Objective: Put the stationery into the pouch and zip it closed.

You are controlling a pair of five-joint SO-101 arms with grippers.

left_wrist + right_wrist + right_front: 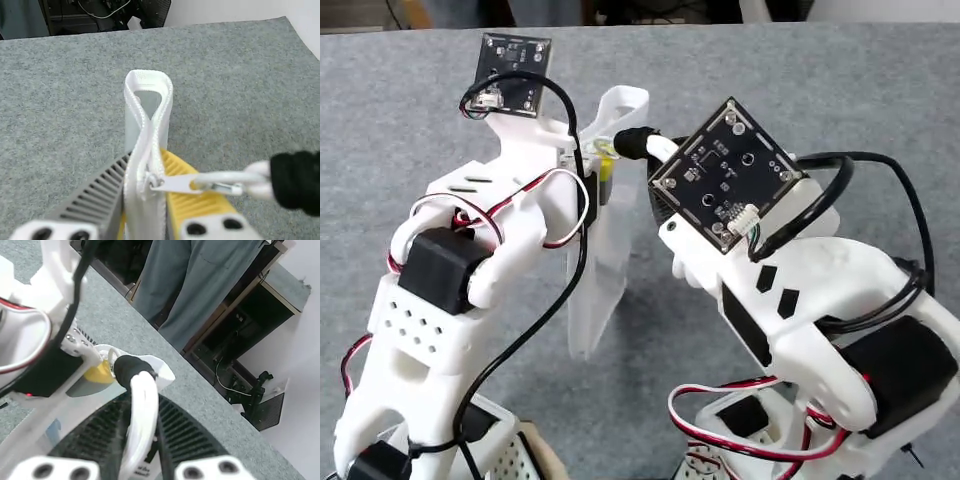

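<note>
The pouch (598,290), a translucent zip case, stands on edge near the middle of the high view, its long side running from 6 to 12 o'clock. Its zip is only partly run. The slider (150,182) sits low on the white teeth, and beyond it the two tapes part into an open loop at the 12 o'clock end. I cannot make out whether any stationery is inside.

The left gripper (146,165), at the pouch's 9 o'clock in the high view, is closed narrow on the pouch, with its grey and yellow pads pinching the walls right at the slider. The metal pull tab (175,184) sticks out towards 3 o'clock, clipped to a white cord (142,410) with a black sleeve (296,182). The right gripper (144,400), at the pouch's 3 o'clock, is clamped on that cord.

Several things could go wrong:
- The tab points across the zip, not along it. A pull in that line would likely cock the slider and jam it in the teeth.
- The same pull could drag the thin pouch sideways out of the left pads, or fold it over onto the grey worktop (240,75).
- The smooth cord could slip through the right gripper.
- The gaping far end could catch the slider if the tapes are not drawn straight.
</note>
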